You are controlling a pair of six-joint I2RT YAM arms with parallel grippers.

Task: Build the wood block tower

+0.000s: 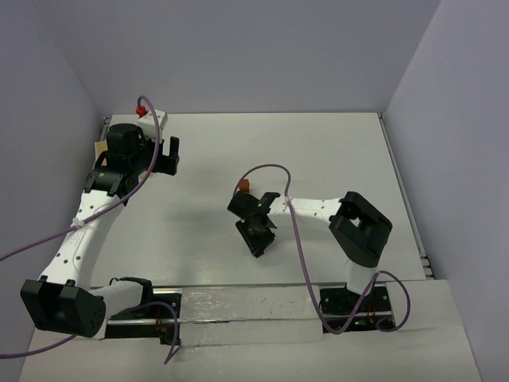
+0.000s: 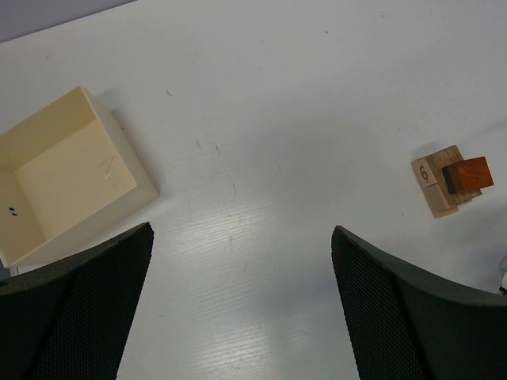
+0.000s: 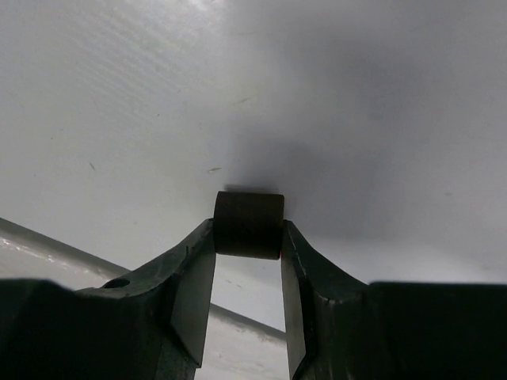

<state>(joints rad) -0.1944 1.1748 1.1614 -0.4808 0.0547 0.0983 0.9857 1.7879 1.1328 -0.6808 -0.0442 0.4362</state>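
Observation:
A small cluster of wood blocks [image 2: 447, 180] lies on the white table: a tan cube marked 6 [image 2: 425, 171] beside a reddish brown cube [image 2: 469, 174] that rests on a longer tan piece. In the top view the cluster [image 1: 244, 185] sits just behind my right wrist. My right gripper [image 3: 248, 231] is shut on a dark brown block [image 3: 249, 212], held low over the table; in the top view this gripper [image 1: 258, 247] points toward the near edge. My left gripper [image 2: 242, 237] is open and empty, far left of the cluster [image 1: 172, 153]. Only a small stack shows.
An open cream box [image 2: 67, 170] stands on the table left of my left gripper; in the top view only a tan corner of it [image 1: 97, 148] shows behind the left arm. A metal rail [image 1: 238, 306] runs along the near edge. Grey walls close the back and sides.

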